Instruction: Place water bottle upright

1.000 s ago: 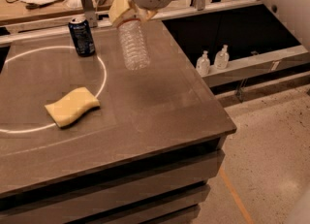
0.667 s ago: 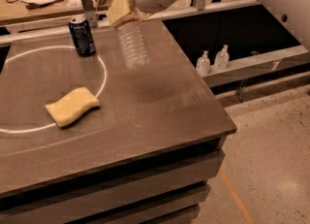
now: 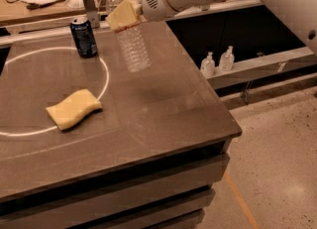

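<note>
Nearest the lower edge of the frame is the front of the dark table (image 3: pixel 163 124), with speckled floor to its right. On the left of the tabletop lies a yellow sponge (image 3: pixel 73 109), resting across a white circle (image 3: pixel 107 77) marked on the surface.

Further back, just right of that circle, the water bottle (image 3: pixel 134 49) hangs nearly vertical, its base tilted a little toward the right. Its clear top end sticks out above the gripper (image 3: pixel 125 16), whose yellowish pads are clamped tight around the middle of the bottle, at the upper middle of the frame on the end of the white arm. A soft shadow lies on the table below and right of the bottle, so the base appears to be off the surface.

Left of the bottle, near but apart, stands a dark blue soda can (image 3: pixel 83 36). At right, two small pump bottles (image 3: pixel 217 62) sit on a low ledge beyond the table.

The grasp and the upright orientation look achieved; what remains, I judge, is lowering the base onto the table, releasing and drawing clear.
</note>
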`<state>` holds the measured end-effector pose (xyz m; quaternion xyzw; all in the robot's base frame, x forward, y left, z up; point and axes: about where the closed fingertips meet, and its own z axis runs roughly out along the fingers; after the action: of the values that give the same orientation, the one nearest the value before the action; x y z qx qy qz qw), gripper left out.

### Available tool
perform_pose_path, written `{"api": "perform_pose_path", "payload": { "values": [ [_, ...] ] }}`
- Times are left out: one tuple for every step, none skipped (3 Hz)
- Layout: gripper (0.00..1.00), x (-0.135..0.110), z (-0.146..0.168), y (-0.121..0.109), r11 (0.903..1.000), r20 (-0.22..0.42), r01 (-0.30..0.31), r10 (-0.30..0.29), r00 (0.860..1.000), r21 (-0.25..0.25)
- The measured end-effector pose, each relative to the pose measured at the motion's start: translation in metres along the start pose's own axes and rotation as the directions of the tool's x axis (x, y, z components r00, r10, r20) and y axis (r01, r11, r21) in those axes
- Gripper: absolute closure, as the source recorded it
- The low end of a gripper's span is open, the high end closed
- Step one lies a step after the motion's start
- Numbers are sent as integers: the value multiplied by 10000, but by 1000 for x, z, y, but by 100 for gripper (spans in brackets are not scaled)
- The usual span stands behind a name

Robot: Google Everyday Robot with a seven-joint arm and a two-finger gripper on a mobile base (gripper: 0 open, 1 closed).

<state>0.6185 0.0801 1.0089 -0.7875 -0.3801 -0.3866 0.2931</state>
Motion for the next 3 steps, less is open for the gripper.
{"api": "perform_pose_path", "payload": {
  "values": [
    [100,-2,4,-10,9927,-723,1168,-1187,9903,-299],
    [100,1,4,-10,9945,-696,1025,-1037,9922,-213],
    [100,-2,11,-13,9917,-984,1274,-1283,9868,-158]
  ]
}}
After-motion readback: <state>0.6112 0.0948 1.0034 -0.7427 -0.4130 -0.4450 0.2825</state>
